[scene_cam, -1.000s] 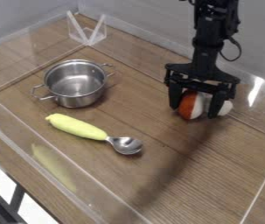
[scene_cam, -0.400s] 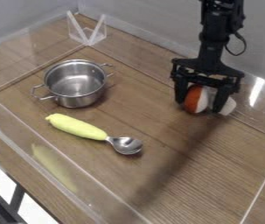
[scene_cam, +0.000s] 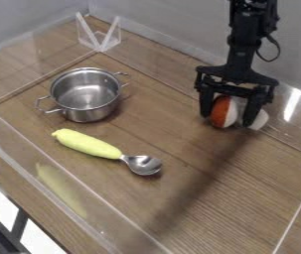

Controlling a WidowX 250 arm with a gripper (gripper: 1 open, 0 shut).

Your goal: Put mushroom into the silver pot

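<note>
The jaws stand wide apart, straddling the mushroom (scene_cam: 222, 114), which sits on the wooden table (scene_cam: 180, 189) between them, not lifted. Since a second ago the gripper (scene_cam: 232, 111) has shifted slightly right and farther back. The arm drops straight down from above. The silver pot (scene_cam: 86, 93) stands well apart, left.

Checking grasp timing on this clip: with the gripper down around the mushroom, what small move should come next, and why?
Probably close the gripper. It stands open and pointing down with its fingers on either side of the mushroom, which sits on the table, not yet held. The silver pot stands empty off to the left, so a lift comes only after a grip.
</note>
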